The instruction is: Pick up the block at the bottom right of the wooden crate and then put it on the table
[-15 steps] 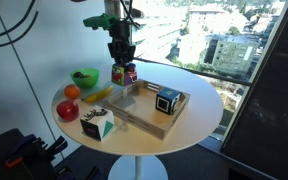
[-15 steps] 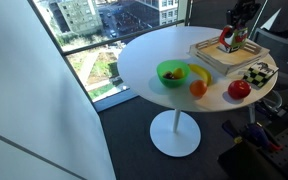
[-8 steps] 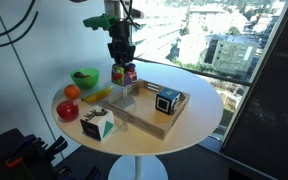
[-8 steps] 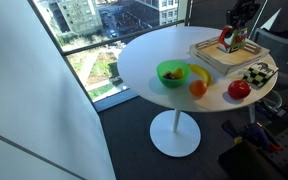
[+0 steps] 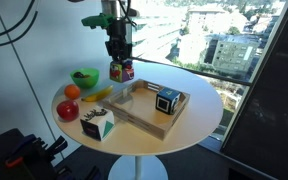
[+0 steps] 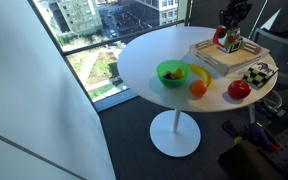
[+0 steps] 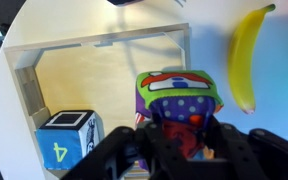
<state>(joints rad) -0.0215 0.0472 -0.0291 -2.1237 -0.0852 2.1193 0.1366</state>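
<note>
My gripper (image 5: pixel 120 58) is shut on the block (image 5: pixel 121 71), a small red cube with green and yellow patches, and holds it in the air above the far corner of the wooden crate (image 5: pixel 134 110). In the wrist view the block (image 7: pixel 176 98) fills the middle between my fingers, with the crate (image 7: pixel 104 75) below it. In an exterior view the gripper (image 6: pixel 229 24) holds the block (image 6: pixel 227 38) above the crate (image 6: pixel 216 57). The crate lies on the round white table (image 5: pixel 199 100).
A blue-and-black cube (image 5: pixel 167 101) sits in the crate, also in the wrist view (image 7: pixel 70 140). On the table are a banana (image 7: pixel 247 55), a green bowl (image 5: pixel 84 77), an orange (image 5: pixel 72 92), a red apple (image 5: pixel 68 110) and a white-and-green box (image 5: pixel 99 125).
My gripper has moved a little sideways with the block in it, holding it at the same height above the crate.
</note>
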